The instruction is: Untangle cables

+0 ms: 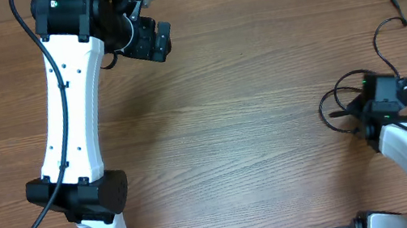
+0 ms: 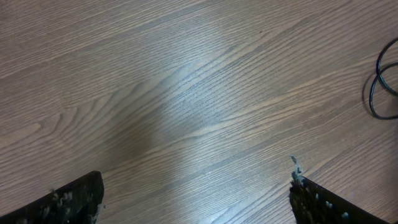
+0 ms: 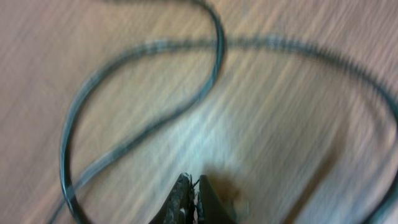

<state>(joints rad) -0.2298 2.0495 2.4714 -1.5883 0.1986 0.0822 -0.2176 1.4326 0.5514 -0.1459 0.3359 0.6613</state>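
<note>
- My left end effector [image 2: 196,190] is wide open, holding nothing, above the worktop [image 1: 254,122].
- My right end effector [image 3: 191,193] is closed; blur hides any grip.
- Cables [image 3: 217,46] loop around it at the worktop's right side.

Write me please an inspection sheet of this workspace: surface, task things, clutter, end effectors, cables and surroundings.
Surface: wooden table, plain grain.
Job's things: thin black cable loops beside the right end effector; loose strands at the far right.
Clutter: nothing seen.
End effectors: left end effector open, above bare wood; right end effector shut, at the loops; blurred view, so a pinched cable cannot be told.
Cables: thick black cord runs along the left arm.
Surroundings: nothing seen.
</note>
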